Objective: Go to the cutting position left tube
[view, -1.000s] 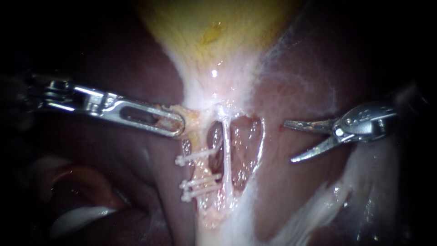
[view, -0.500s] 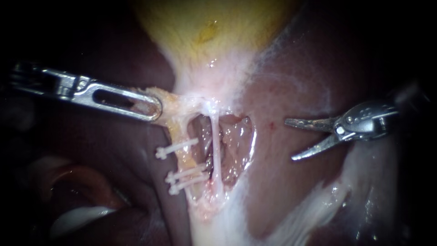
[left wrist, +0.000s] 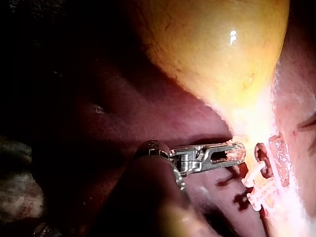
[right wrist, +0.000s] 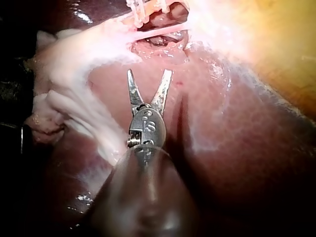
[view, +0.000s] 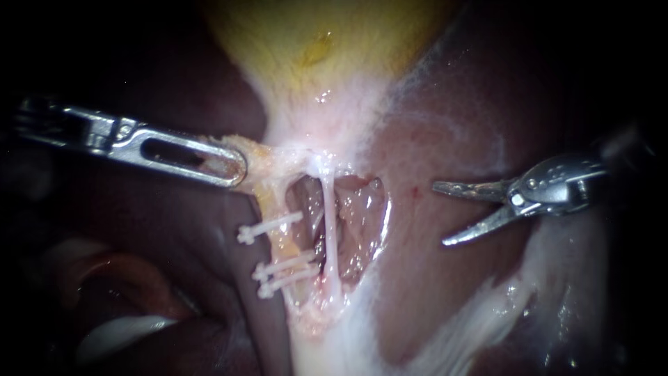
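Left tube point(view: 281, 240) hangs down from the narrow end of the yellow gallbladder point(view: 313, 42). Its long way runs from the gallbladder straight away from it, with a small lean. The end by the gallbladder leans toward the left instrument point(view: 236, 170). The far end points away from the gallbladder, into pale tissue.

Three white clips point(view: 271, 228) sit across the left tube like little bars. One clip is nearer the gallbladder. The other two lie close together, farther from the gallbladder. A bare bit of tube shows between the one clip and the pair.

A thin white right tube point(view: 328, 230) also runs down from the gallbladder, just beside the left tube, and a dark hole shows between them.

The end effector of the left instrument is closed on a bit of yellow tissue point(view: 261, 163) just under the narrow end of the gallbladder, at the top of the left tube. Both of its jaws press on this tissue and it looks pulled tight.

The right instrument point(view: 438, 214) is off to the other side of the gallbladder, over the dark red liver point(view: 445, 125). Its end effector is open. The two thin, pointed jaws stand apart like a V and hold nothing. Their tips point toward the tubes but are well apart from them and from the gallbladder.
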{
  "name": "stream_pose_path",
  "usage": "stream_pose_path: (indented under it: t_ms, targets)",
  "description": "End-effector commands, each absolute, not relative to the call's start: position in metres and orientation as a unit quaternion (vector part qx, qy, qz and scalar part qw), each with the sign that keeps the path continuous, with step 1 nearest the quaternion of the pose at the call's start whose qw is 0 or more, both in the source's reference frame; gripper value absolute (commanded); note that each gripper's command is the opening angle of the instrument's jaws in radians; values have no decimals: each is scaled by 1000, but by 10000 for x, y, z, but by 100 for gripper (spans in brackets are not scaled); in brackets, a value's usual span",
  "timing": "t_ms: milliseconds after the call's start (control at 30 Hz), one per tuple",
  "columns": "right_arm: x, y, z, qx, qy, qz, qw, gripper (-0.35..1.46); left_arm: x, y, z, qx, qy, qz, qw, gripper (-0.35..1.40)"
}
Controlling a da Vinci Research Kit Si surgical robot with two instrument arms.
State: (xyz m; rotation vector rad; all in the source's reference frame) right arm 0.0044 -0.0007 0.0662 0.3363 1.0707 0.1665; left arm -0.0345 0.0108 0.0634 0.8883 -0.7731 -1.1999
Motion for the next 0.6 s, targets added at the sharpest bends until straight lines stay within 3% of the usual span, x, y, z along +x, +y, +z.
stream_pose_path:
  t_ms: [33, 367, 600]
  targets:
    - [48, -8, 663, 160, 508, 75, 843, 145, -345, 107, 634, 393, -343, -532, 667, -35]
    - [85, -22, 664, 216, 508, 103, 827, 140, -345, 107, 635, 393, -343, -532, 667, -35]
    - [112, -32, 671, 256, 487, 111, 828, 136, -346, 107, 635, 393, -343, -532, 667, -35]
